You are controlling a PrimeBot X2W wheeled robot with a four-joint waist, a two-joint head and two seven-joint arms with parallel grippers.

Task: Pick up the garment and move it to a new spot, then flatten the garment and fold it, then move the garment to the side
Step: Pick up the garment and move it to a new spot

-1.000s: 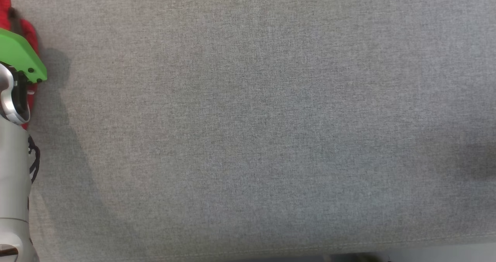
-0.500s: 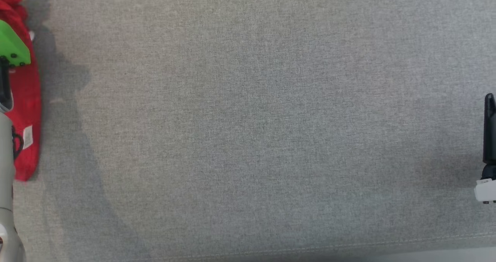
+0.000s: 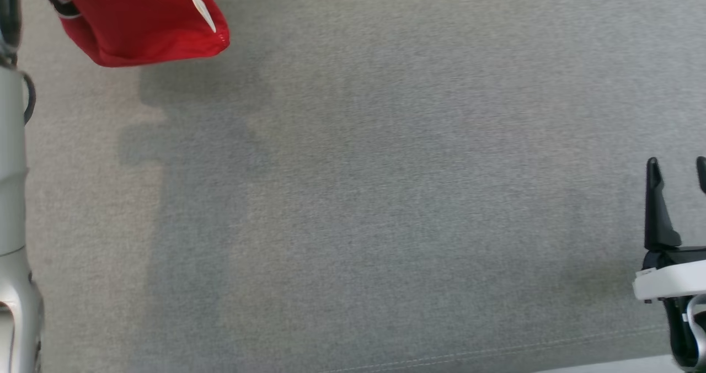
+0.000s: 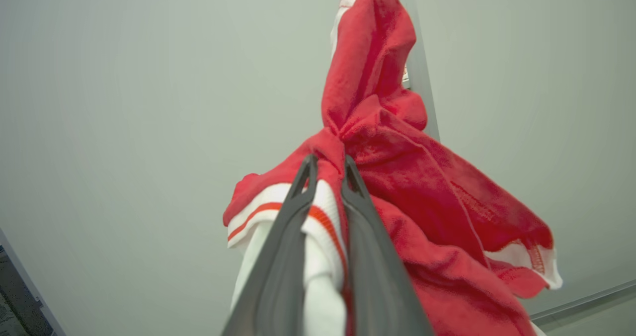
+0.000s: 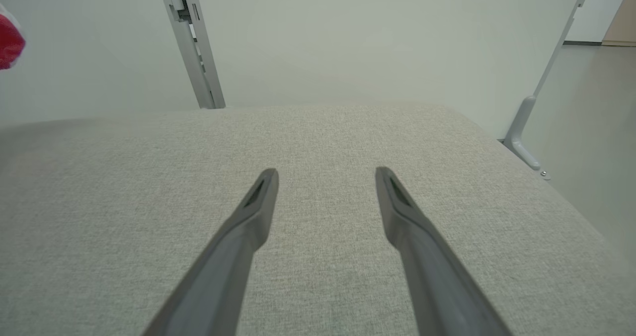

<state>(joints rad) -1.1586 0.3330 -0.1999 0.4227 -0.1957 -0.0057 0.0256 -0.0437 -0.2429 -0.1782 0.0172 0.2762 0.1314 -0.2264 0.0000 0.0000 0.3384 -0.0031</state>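
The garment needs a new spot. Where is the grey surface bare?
The surface is bare across its whole middle, from the garment at the far left to the right gripper at the right edge. The left gripper holds the garment there.

— Entry: legible text, labels, numbers?
— None readable. One white tag (image 3: 201, 8) on the red garment (image 3: 138, 28) (head view, near its lower edge); any print on it is too small to make out.
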